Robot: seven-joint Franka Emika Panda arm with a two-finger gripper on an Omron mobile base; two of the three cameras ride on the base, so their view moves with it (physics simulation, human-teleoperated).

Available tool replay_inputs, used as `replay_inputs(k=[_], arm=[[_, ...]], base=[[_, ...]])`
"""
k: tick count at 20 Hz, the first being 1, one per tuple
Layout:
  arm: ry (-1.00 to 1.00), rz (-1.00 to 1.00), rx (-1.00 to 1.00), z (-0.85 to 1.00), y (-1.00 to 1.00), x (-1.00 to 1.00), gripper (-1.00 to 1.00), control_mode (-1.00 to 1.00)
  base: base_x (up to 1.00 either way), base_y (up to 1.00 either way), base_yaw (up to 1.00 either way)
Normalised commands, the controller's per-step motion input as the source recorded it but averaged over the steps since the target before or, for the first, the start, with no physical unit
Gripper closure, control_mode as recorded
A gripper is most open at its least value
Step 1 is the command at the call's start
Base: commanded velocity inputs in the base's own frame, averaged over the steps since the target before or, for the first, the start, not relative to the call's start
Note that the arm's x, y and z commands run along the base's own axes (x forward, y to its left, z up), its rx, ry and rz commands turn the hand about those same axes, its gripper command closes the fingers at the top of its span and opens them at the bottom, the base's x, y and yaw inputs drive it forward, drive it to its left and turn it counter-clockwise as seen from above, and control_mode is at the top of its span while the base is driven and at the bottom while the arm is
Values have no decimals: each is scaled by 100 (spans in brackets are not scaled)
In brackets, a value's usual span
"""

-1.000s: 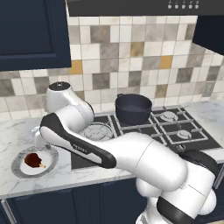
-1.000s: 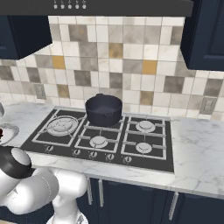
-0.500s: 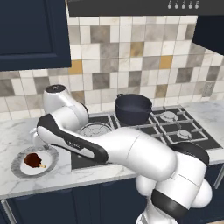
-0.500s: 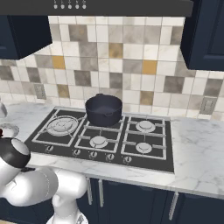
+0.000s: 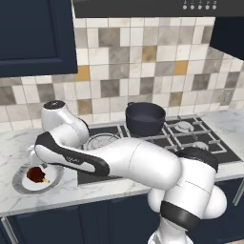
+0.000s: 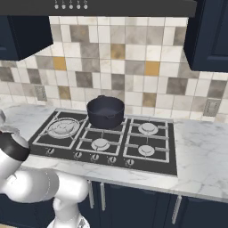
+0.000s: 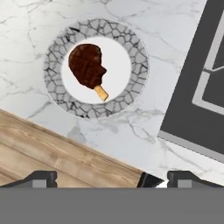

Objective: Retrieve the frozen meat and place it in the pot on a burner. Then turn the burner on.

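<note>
The frozen meat (image 5: 36,175) (image 7: 89,67), a dark red-brown drumstick with a pale bone stub, lies on a white plate with a grey cracked rim (image 5: 18,179) (image 7: 56,51) on the marble counter left of the stove. My gripper (image 7: 113,178) hangs above it, open, with both fingertips (image 7: 43,176) spread wide and nothing between them. The meat is off to the upper left of the gripper's centre in the hand view. The dark pot (image 5: 144,117) (image 6: 105,111) stands on a back burner.
The black cooktop (image 6: 147,149) (image 7: 205,92) has several burners and a row of knobs (image 6: 93,156) along its front. The counter's front edge and wooden floor (image 7: 52,153) lie just below the plate in the hand view. My arm's forearm (image 5: 71,157) stretches over the cooktop's left side.
My arm has swung further left and lower over the plate. The gripper has stayed open. Meat and pot have not moved.
</note>
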Motion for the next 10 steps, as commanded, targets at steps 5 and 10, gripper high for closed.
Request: replay_inputs(k=[5, 10], arm=[[1, 0, 0, -36, 53, 0, -100, -100], [1, 3, 0, -2, 27, 26, -100, -100]], base=[[0, 0, 0], [0, 0, 0]])
